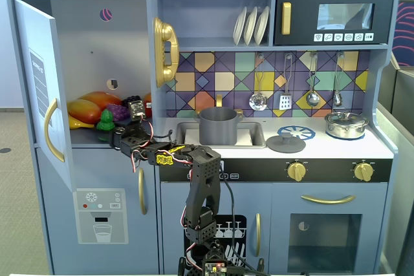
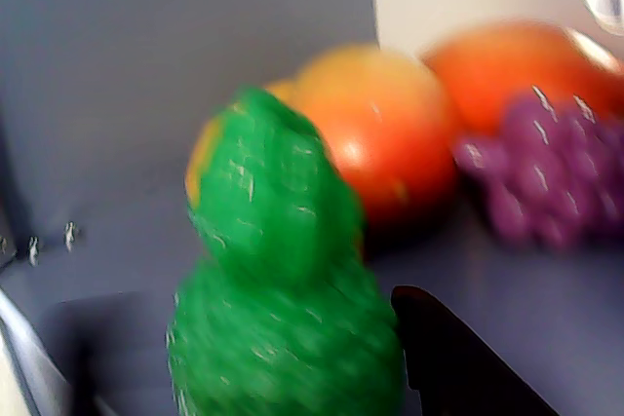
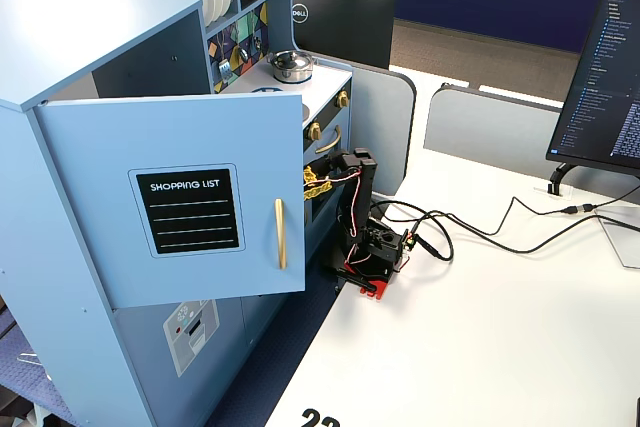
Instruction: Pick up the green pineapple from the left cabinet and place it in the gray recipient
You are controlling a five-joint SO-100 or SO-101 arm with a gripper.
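I have the arm reaching into the left cabinet (image 1: 97, 43), whose door (image 3: 180, 197) stands swung wide open. The gripper (image 1: 115, 135) sits low at the front of the shelf, and the green pineapple (image 1: 105, 123) stands upright right at its tip.

In the wrist view the green pineapple (image 2: 283, 309) fills the lower middle, so close that it blurs. One dark finger (image 2: 458, 358) shows just to its right; at the lower left the other finger shows as a dark blur. From these pictures I cannot tell whether the jaws are pressing on the fruit or only bracketing it.

Beyond the pineapple, deeper than my hand, lie the orange mango (image 2: 390, 133) and, off to the right, the purple grapes (image 2: 546, 172). I judge the step in hand to be the grasp. To do it well I want the rounded lower body centred between the fingers, not the narrow tuft, and I should close slowly, because the bumpy toy could tip back against the mango.

Once it is held, I would lift only a little, back straight out past the door edge, then swing right toward the gray recipient (image 1: 218, 125) in the sink.
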